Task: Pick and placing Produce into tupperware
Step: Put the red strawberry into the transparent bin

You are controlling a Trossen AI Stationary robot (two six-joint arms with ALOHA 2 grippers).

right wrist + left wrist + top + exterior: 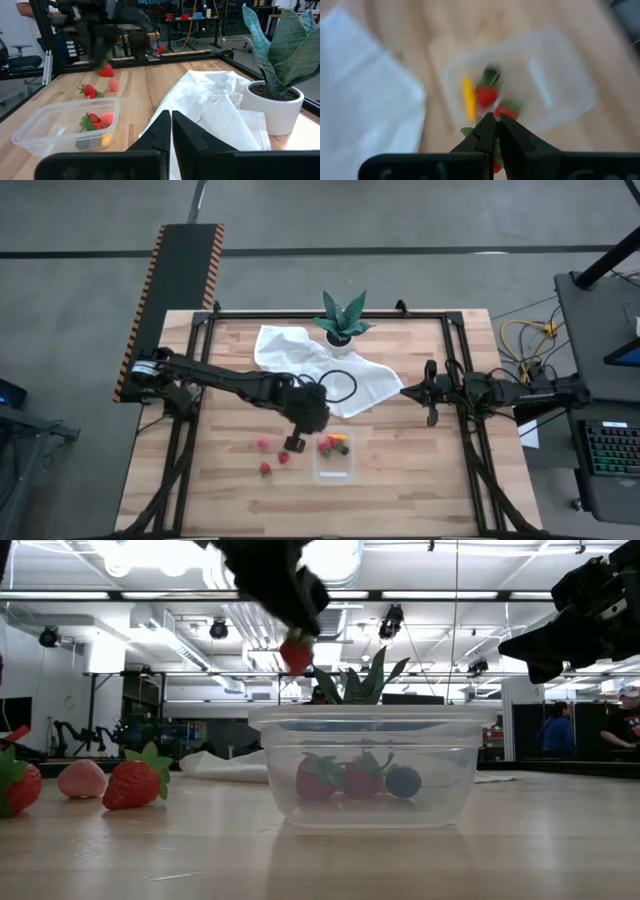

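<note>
Wooden table (pixel 400 480) in a workshop, left gripper (pixel 296 652) raised beside tupperware (pixel 372 765), pinching a strawberry (pixel 296 656), right gripper (pixel 432 418) closed, empty.

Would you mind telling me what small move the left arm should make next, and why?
Probably carry on sideways until it is over the container, then lower. The left gripper is shut on a strawberry, held above the table just beside the container's rim, not yet over it. The right gripper waits shut near the cloth.
</note>
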